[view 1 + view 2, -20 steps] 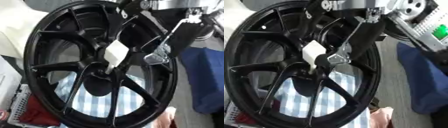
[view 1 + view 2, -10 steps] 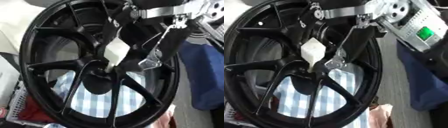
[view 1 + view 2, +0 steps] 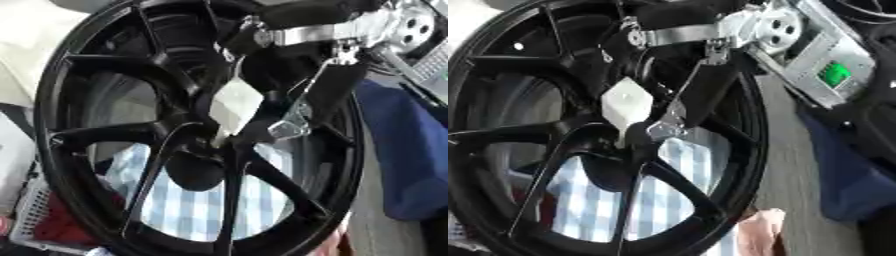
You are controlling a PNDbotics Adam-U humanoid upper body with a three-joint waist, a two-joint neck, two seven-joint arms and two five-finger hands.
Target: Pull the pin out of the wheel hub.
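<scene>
Left eye view: black wheel hub (image 3: 188, 172), upright, spoked, filling the frame. Right hand (image 3: 289, 107) reaches from the upper right to a white block (apparently the pin) (image 3: 234, 104) just above the hub's centre. Right eye view: fingers (image 3: 668, 127) meet the block's lower edge; whether they clasp it, cannot tell.

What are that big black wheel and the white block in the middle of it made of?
The wheel looks like cast metal with glossy black paint: its rim and spokes catch highlights. The white block at the hub looks like matte plastic, though that is unsure; it shows flat faces and no shine.
</scene>
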